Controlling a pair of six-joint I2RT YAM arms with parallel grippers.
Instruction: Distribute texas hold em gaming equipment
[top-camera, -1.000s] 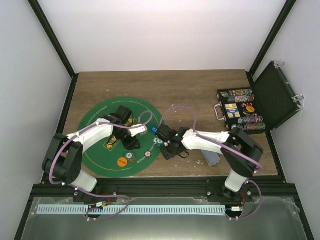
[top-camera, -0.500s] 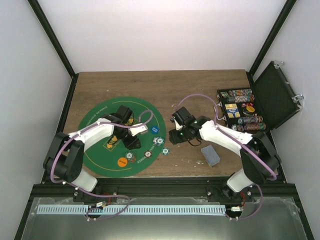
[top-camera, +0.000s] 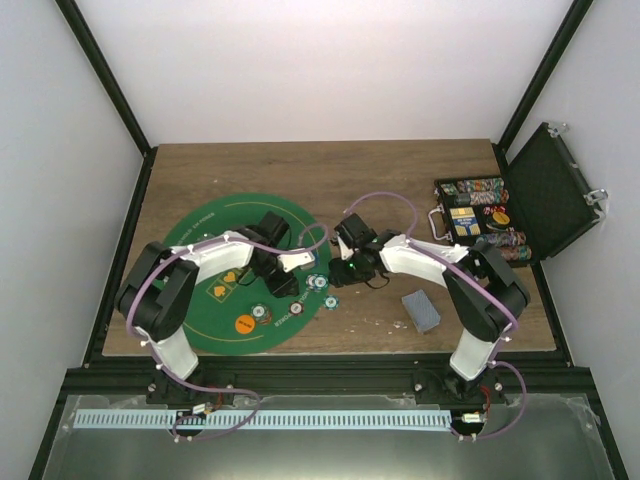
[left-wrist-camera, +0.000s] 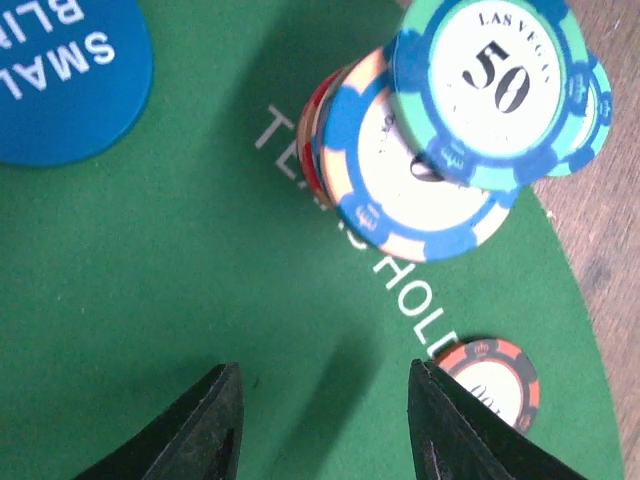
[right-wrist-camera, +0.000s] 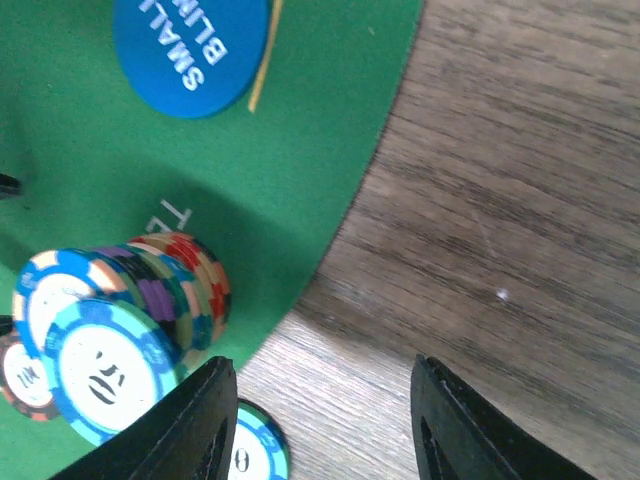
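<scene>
Jaws of the left gripper (left-wrist-camera: 325, 430) stand apart and empty above the green mat (left-wrist-camera: 150, 300), just short of a leaning chip stack (left-wrist-camera: 400, 190) topped by a teal chip (left-wrist-camera: 495, 80). The right gripper (right-wrist-camera: 320, 430), likewise spread and holding nothing, hangs over the wooden table (right-wrist-camera: 520, 200) beside that stack. The card deck (top-camera: 421, 310) lies apart on the wood.

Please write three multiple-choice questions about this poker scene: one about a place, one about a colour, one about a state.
1. Where does the card deck lie? A on the green mat; B on the wooden table; C on the chip stack.
2. What colour is the SMALL BLIND disc? A blue; B orange; C red.
3. How is the black case? A shut; B upside down; C open.
Answers: B, wood shows all around the deck; A, both wrist views show it blue; C, its lid stands raised.
</scene>
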